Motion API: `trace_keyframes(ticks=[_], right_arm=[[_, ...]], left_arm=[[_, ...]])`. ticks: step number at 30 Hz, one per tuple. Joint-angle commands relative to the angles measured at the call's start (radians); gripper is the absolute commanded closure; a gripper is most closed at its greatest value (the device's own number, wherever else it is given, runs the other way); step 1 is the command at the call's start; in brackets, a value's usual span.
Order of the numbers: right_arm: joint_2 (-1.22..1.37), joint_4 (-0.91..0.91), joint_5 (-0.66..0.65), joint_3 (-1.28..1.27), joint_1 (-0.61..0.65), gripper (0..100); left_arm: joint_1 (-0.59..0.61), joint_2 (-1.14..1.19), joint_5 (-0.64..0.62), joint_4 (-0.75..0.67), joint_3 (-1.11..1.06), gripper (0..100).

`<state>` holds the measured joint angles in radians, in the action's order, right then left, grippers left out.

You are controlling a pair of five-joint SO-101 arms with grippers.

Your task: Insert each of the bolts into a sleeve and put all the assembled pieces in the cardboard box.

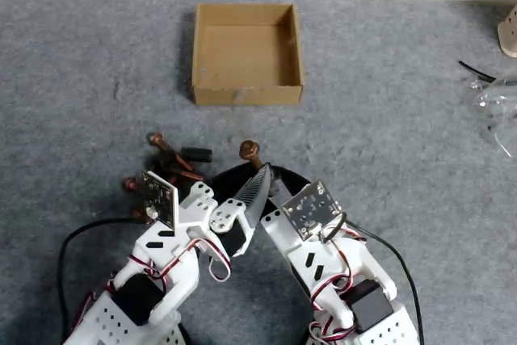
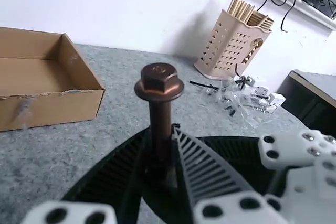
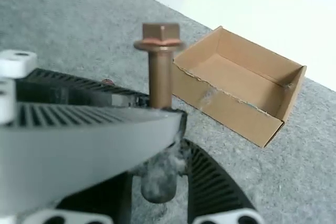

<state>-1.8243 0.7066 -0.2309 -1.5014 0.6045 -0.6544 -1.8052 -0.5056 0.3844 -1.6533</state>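
- Left gripper (image 2: 160, 137): pinches the shank of the bolt (image 2: 159, 83), held head up between the two arms.
- Right gripper (image 3: 160, 182): meets the bolt's lower end; its grip cannot be told.
- Box (image 1: 246, 94): well apart, beyond both arms.
- Insertion, advised: keep the shank straight and centred, and push slowly.

We look down on the table (image 1: 404, 119) from above; both close wrist views apparently share the bolt (image 2: 159, 108) and cardboard box (image 2: 52, 106).
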Motion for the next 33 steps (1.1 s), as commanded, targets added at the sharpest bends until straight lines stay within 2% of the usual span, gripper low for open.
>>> trace_keyframes(ticks=[1,9,16,18,27,33], right_arm=[[-0.015,-0.039,-0.009,0.016,0.010,99.4],[-0.015,-0.039,-0.008,0.012,-0.053,99.4],[-0.015,-0.044,-0.008,-0.030,-0.050,99.4],[-0.015,-0.044,-0.008,-0.030,-0.051,99.4],[-0.015,-0.045,-0.008,-0.036,-0.053,99.4],[-0.015,-0.045,-0.008,-0.036,-0.053,99.4]], left_arm=[[-0.041,-0.004,-0.005,-0.002,0.004,99],[-0.016,-0.004,0.002,-0.003,0.008,97],[-0.019,-0.004,-0.005,-0.003,0.001,71],[-0.019,-0.004,-0.005,-0.002,0.001,68],[-0.007,-0.004,-0.005,-0.002,0.008,67],[0.105,-0.004,-0.006,-0.002,0.044,67]])
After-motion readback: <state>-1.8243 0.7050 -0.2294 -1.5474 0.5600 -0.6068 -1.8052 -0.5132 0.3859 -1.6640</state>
